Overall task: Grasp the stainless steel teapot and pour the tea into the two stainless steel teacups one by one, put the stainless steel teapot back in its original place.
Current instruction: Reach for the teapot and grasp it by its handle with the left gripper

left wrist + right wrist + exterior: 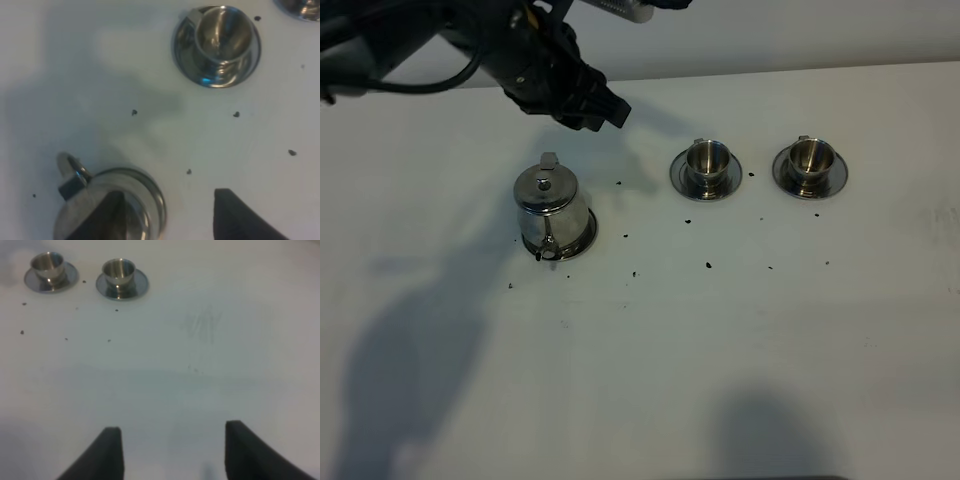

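The stainless steel teapot stands upright, lid on, on its round coaster left of centre. Two stainless steel teacups sit on saucers to its right. My left gripper hangs open above the table, behind and slightly right of the teapot. In the left wrist view the teapot lies partly under one finger, its loop handle showing, with the nearer teacup beyond. My right gripper is open over bare table, both teacups far ahead. No tea is visible.
Small dark specks are scattered on the white table around the teapot and cups. The table's far edge runs just behind the cups. The left arm's black body and cable fill the upper left corner.
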### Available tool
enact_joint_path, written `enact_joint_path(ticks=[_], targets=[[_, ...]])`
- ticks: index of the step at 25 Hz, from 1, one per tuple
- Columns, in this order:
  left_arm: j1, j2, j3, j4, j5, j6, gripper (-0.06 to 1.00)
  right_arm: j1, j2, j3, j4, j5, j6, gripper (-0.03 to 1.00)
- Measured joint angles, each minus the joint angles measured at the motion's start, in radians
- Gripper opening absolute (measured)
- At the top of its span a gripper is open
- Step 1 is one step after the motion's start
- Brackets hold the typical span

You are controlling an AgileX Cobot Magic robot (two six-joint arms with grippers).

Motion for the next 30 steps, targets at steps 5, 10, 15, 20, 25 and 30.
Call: enact_joint_path(ticks=[5, 10, 15, 20, 25, 30], targets=[[0.0, 0.127, -0.194, 0.025, 0.11, 0.0, 0.43, 0.0, 0.0, 0.0, 0.001, 0.0, 0.0, 0.44], [0.0, 0.219, -0.314, 0.046, 0.143, 0.0, 0.44, 0.0, 0.0, 0.0, 0.001, 0.0, 0.0, 0.44], [0.0, 0.244, -0.33, 0.067, 0.151, 0.0, 0.49, 0.0, 0.0, 0.0, 0.002, 0.0, 0.0, 0.44], [0.003, 0.294, -0.331, 0.13, 0.135, -0.028, 0.5, 0.0, 0.0, 0.0, 0.002, 0.0, 0.001, 0.44], [0.036, 0.349, -0.331, 0.167, 0.12, -0.039, 0.5, 0.0, 0.0, 0.0, 0.003, 0.0, 0.001, 0.44], [0.074, 0.388, -0.331, 0.172, 0.116, -0.034, 0.5, 0.0, 0.0, 0.0, 0.003, 0.0, 0.001, 0.44]])
